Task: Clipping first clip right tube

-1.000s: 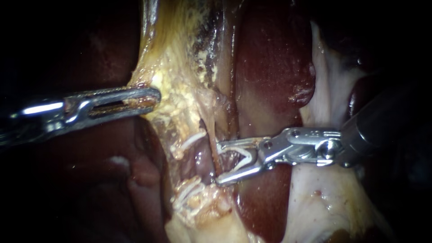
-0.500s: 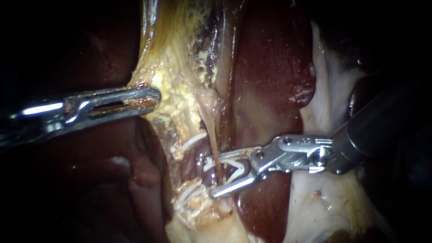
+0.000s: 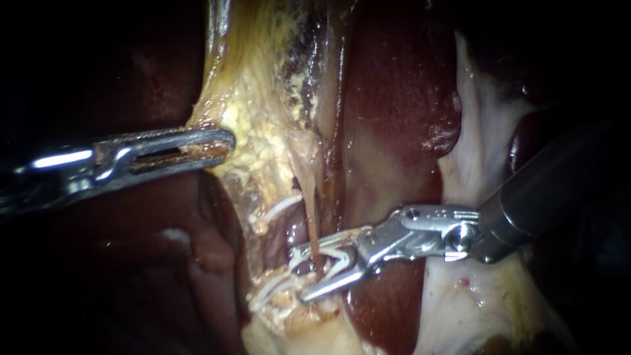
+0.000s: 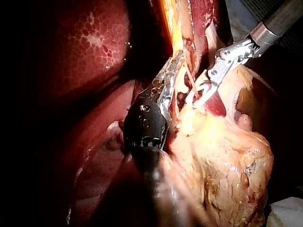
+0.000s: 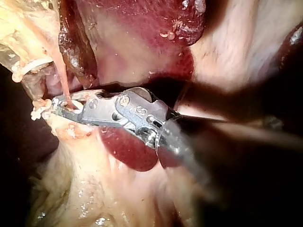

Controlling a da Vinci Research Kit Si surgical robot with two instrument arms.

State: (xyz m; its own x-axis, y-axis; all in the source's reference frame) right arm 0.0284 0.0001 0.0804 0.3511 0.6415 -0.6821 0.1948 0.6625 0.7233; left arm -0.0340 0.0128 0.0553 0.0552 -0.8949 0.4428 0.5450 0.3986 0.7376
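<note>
Clip placement on the right tube (image 3: 314, 220) is the step in hand, as I judge it. My right instrument (image 3: 299, 273) has its pincer spread wide with a white clip (image 3: 343, 258) seated against both jaws. The thin tan tube drops straight down between them, so the clip straddles it but is not squeezed home. The tube runs from the yellow tissue (image 3: 256, 131) down to the fatty mound (image 3: 296, 312), just right of the other white clips (image 3: 281, 205) and beside the dark liver (image 3: 388, 98). My left instrument (image 3: 229, 141) is clenched on the edge of that yellow tissue, well apart from the tube, and seems to be holding it taut. Next, I reckon, comes closing the right pincer. That calls for both tips to be past the tube's far side and for no stray fat to be caught with it. The endoscope and left wrist views show the spread of the jaws and the V of the clip. The right wrist view sees that pincer nearly edge-on, hiding the gap, yet it shows the tube entering close to the tips with pale tissue touching them. It leaves my left instrument out. The left wrist view shows my left instrument lying along the tissue beside the tube, with the right pincer just across from it.
</note>
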